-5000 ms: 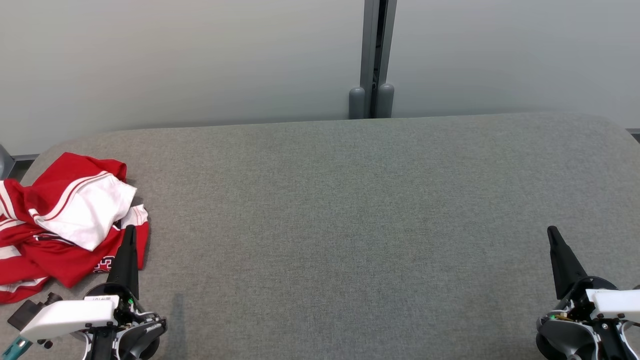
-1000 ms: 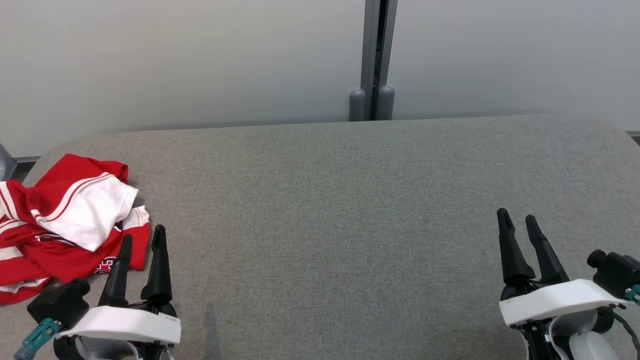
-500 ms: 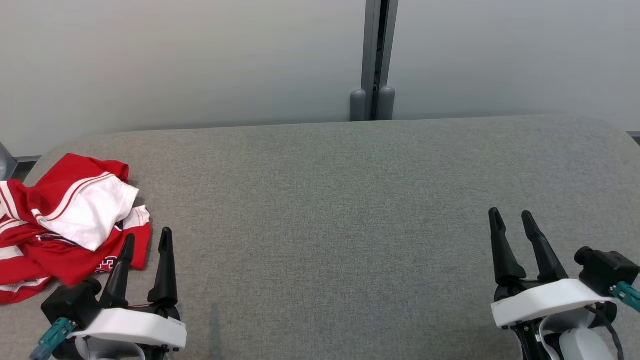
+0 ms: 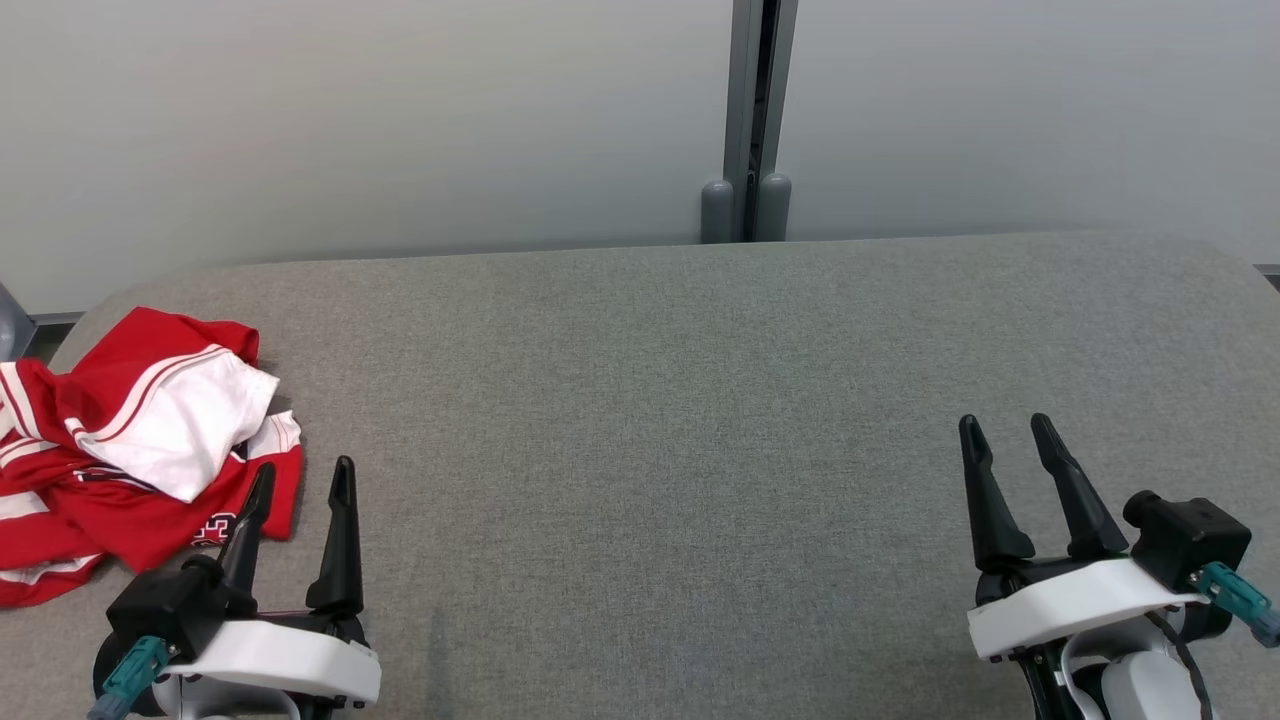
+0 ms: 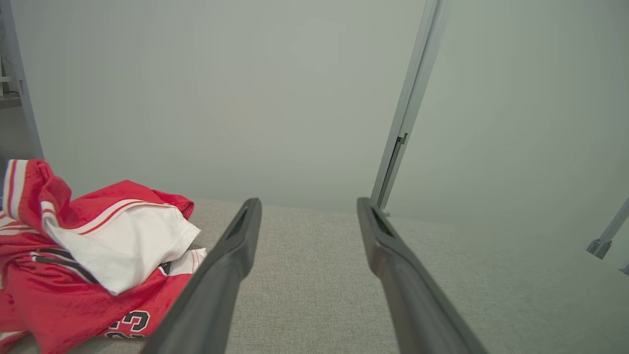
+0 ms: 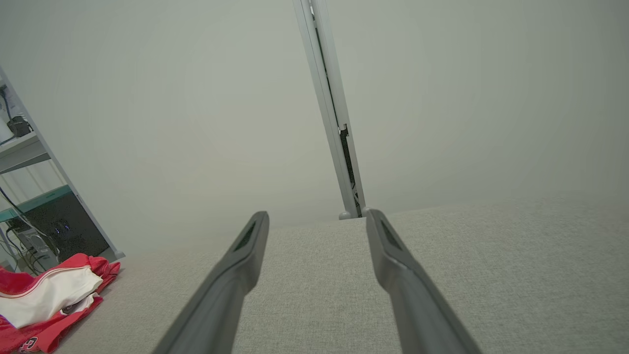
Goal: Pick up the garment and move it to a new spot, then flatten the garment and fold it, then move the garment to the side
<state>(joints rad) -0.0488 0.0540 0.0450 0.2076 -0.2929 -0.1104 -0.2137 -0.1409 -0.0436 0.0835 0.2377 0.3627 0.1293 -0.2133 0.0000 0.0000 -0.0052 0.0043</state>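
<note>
The garment (image 4: 130, 450) is a crumpled red and white jersey with black numbers, lying at the far left of the grey padded table (image 4: 680, 420). My left gripper (image 4: 303, 474) stands open just right of its lower corner, fingers pointing away, nothing between them. In the left wrist view the garment (image 5: 88, 255) lies left of the open left gripper (image 5: 307, 206). Far across at the lower right, my right gripper (image 4: 1003, 422) is open and empty above bare table. The right wrist view has the garment (image 6: 49, 295) small at the lower left, beyond the open right gripper (image 6: 314, 214).
A pale wall with a grey vertical post (image 4: 748, 120) stands behind the table's far edge. The table's rounded left corner lies just past the garment. A shelf with dark equipment (image 6: 44, 226) stands off the left end in the right wrist view.
Both grippers have edged inward and turned slightly over the last second: the left one slid right and lower in the head view, the right one drifted left. The garment lies as before.
</note>
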